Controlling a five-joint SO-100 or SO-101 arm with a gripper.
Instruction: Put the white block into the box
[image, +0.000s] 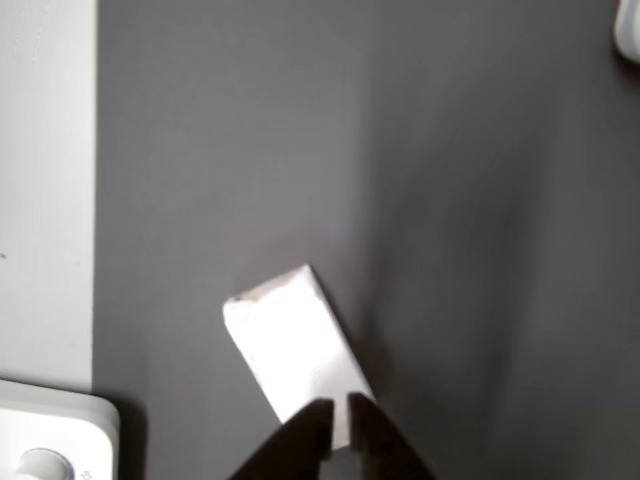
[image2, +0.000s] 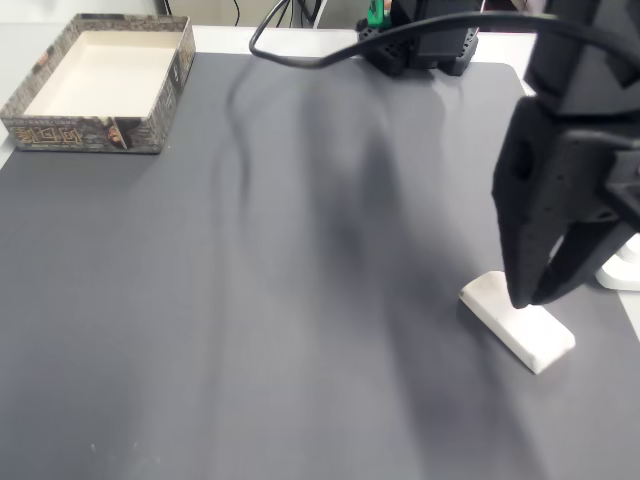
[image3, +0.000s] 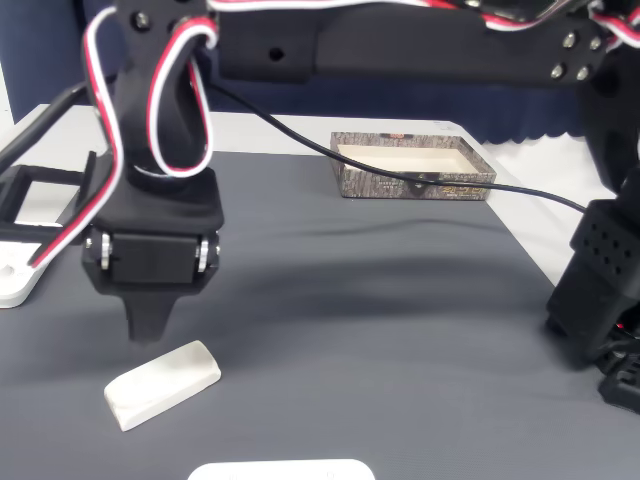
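The white block (image2: 517, 322) is lying flat on the dark grey, finely woven mat (image2: 250, 300) covering the counter, at about four o'clock in a fixed view. It is a matte, elongated rectangular bar with rounded edges and a scuffed, greyish end. The black plastic hand (image2: 533, 298) is hanging directly over it, its two tapered fingers pointing down with the tips at the block's upper face. In the other view the fingertips (image: 312, 425) are sitting slightly apart, a narrow gap between them, over the near end of the block (image: 290, 340); they are not clamping it. The box (image2: 100, 82) is sitting well apart at ten o'clock in that fixed view: open-topped, rectangular, smooth pale cream inside, with thick walls printed in a speckled grey-brown pattern. A glossy white rounded-corner device (image: 50, 435) is showing at seven o'clock in the other view.
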